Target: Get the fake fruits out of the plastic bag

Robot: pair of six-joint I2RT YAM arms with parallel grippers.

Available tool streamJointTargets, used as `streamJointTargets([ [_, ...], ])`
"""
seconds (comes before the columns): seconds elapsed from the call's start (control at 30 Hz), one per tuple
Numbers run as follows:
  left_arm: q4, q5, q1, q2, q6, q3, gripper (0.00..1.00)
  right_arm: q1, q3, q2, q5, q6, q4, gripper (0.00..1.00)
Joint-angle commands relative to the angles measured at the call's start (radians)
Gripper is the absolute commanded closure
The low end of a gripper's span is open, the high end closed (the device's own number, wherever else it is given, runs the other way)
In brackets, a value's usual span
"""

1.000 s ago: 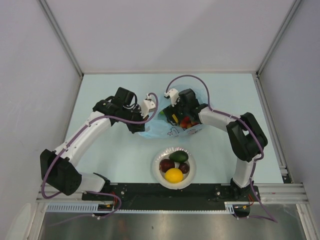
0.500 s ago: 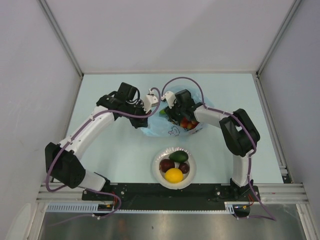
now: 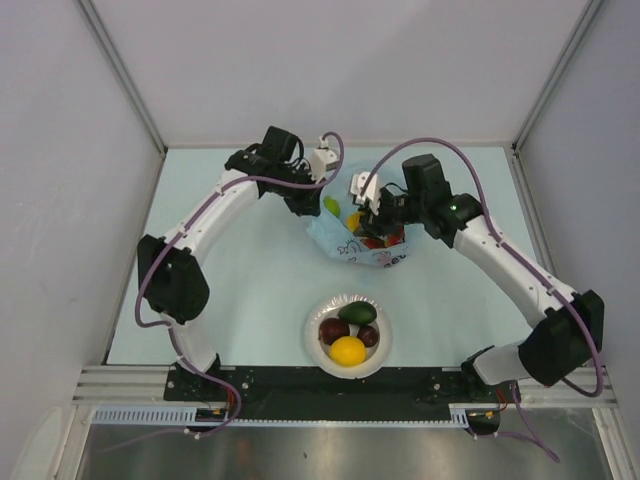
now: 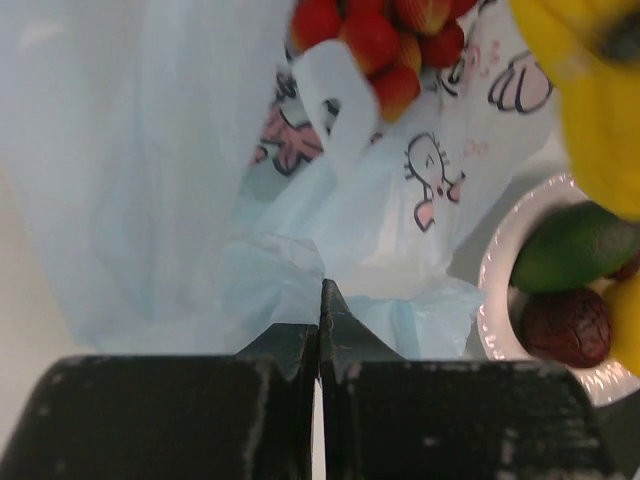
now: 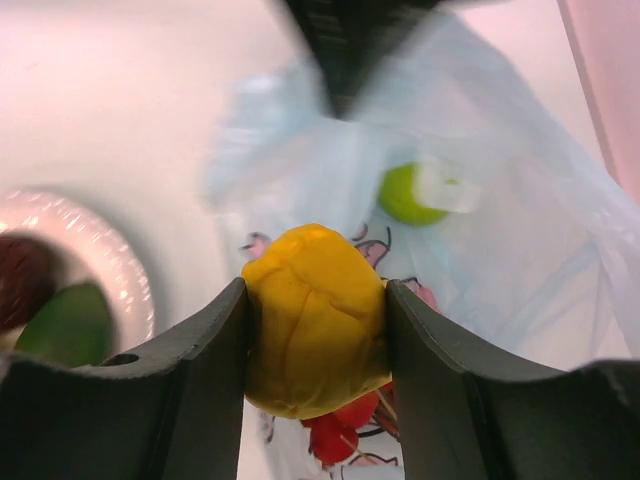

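So in the overhead view the plastic bag (image 3: 372, 240) sits in the upper middle of the frame on the pale blue worktop (image 3: 230, 290), with both arms reaching in over it from either side. The left hand (image 3: 312, 203) is at the bag's upper-left edge. Its wrist view shows the two black fingers (image 4: 200, 420) pressed tight together with a bit of the thin blue film pinched at the tips, so it's gripping the bag itself. The film stretches away from the tips, cartoon print showing.

The right hand (image 5: 315, 300) is clamped on a lumpy yellow fruit (image 5: 315, 325), one finger touching each side of it. From above, that fruit is over the bag's open mouth, just right of a green apple (image 3: 331, 205) that's inside the bag. Can't tell from these shots whether the yellow one is fully clear of the plastic. The red grapes (image 3: 376, 238) are in the bag too, to the lower right of the yellow fruit. They also show up at the top of the left wrist view.

Lower centre of the overhead frame is the white bowl (image 3: 311, 340), just below the bag with a strip of worktop between them. It's holding a lemon (image 3: 348, 351) at the bottom, an avocado (image 3: 357, 313) at the top and two dark red round fruits (image 3: 333, 330) between them.
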Motion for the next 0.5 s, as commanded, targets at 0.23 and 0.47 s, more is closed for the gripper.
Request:
streamJointTargets([
  [0.23, 0.038, 0.053, 0.006, 0.071, -0.087, 0.241, 1.00, 0.112, -0.208, -0.253, -0.097, -0.631, -0.483, 0.71],
  [0.47, 0.090, 0.116, 0.008, -0.035, -0.155, 0.107, 1.00, 0.300, -0.367, -0.405, -0.029, -0.600, -0.519, 0.71],
])
